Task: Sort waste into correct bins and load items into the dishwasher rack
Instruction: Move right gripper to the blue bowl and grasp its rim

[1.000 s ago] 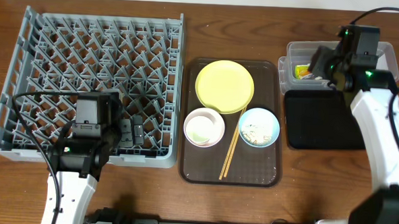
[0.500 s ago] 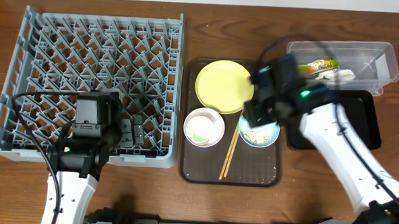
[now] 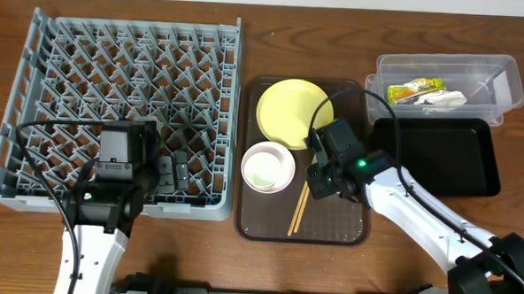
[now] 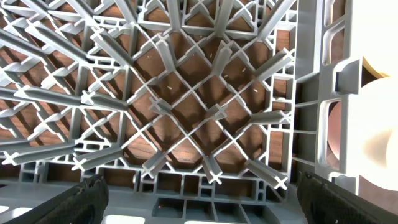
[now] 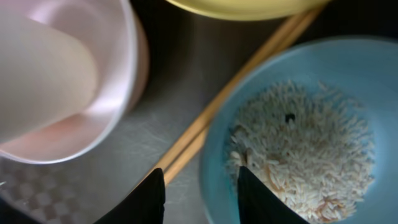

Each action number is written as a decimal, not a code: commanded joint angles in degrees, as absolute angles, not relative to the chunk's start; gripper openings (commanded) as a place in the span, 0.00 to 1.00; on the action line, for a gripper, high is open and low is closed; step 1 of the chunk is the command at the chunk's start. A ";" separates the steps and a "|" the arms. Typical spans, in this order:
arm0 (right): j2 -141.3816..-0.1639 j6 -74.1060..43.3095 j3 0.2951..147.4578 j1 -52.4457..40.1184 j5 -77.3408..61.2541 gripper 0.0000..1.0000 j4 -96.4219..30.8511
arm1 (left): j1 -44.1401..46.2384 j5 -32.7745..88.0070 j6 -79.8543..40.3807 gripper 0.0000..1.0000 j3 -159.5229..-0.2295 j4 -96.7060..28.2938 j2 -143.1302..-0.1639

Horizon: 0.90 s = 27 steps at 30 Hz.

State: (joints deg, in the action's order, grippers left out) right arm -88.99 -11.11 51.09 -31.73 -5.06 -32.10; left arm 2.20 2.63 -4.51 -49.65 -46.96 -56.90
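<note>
Jaws of right gripper (image 5: 198, 180) spread apart, straddling light blue bowl (image 5: 348, 68) rim; rice (image 5: 305, 149) inside bowl, chopsticks (image 5: 249, 74) just outside.

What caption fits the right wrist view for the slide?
Right gripper, fingers open, poised over the light blue bowl of rice scraps, with chopsticks and the whitish-pink bowl alongside.

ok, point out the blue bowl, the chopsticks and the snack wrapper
light blue bowl (image 5: 367, 68), right wrist view, bare inner wall at upper right.
chopsticks (image 3: 298, 211), overhead view, lower half of the pair.
snack wrapper (image 3: 415, 87), overhead view, middle of its printed face.
</note>
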 commanded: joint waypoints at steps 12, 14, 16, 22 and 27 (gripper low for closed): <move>-89.78 -13.72 45.95 -32.64 -3.03 0.21 -26.28 | 1.96 2.57 -5.04 0.98 -51.18 -47.13 -56.86; -89.80 -13.72 45.95 -32.67 -3.01 0.20 -26.11 | 1.96 2.57 -5.04 0.98 -51.18 -47.11 -56.86; -89.80 -13.74 45.95 -32.67 -2.81 0.18 -25.85 | 1.96 2.57 -5.04 0.98 -51.18 -47.11 -56.86; -89.80 -14.74 45.95 -32.67 -1.13 0.12 -25.78 | 1.96 2.57 -5.04 0.98 -51.18 -47.16 -56.88; -89.80 -15.84 45.95 -32.67 1.93 0.07 -26.20 | 1.96 2.57 -5.04 0.98 -51.18 -47.13 -56.88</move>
